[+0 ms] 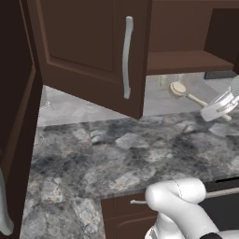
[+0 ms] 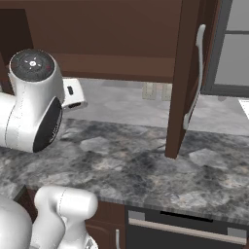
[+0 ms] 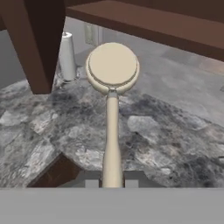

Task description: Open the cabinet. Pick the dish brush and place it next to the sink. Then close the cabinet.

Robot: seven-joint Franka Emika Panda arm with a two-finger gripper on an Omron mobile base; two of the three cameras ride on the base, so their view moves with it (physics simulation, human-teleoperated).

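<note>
Where the two dark fingers [image 3: 91,181] rise in the hand view, they are drawn narrow and clamp the near end of the brush [image 3: 112,114] between them. The gripper [image 3: 112,183] holds the pale beige handle so that it runs straight away from the hand, ending in a round, flat, cream-coloured head at the far end. In the left base view the gripper [image 1: 213,109] sits at the far right, over the back of the counter [image 1: 116,154], with the brush [image 1: 179,89] reaching left and away from it towards the back wall. The brush is up in the air, above the grey marbled top and lower than the cabinet's bottom shelf [image 1: 186,60].

The cabinet [image 1: 88,42] stands open. Its left door swings out over the counter, its silver bar handle [image 1: 127,56] facing the camera, and its lower corner hangs just left of the brush head. In the right base view the right door [image 2: 181,82] shows edge-on, with its own handle [image 2: 195,78] on the right side.

Beyond the brush, at the left in the hand view, a white roll [image 3: 67,56] stands on the counter near the wall, beside the door's edge. A wall outlet [image 2: 155,91] sits under the cabinet. Below the near counter edge are a brown drawer [image 1: 126,205] and a black dishwasher [image 2: 185,228].
</note>
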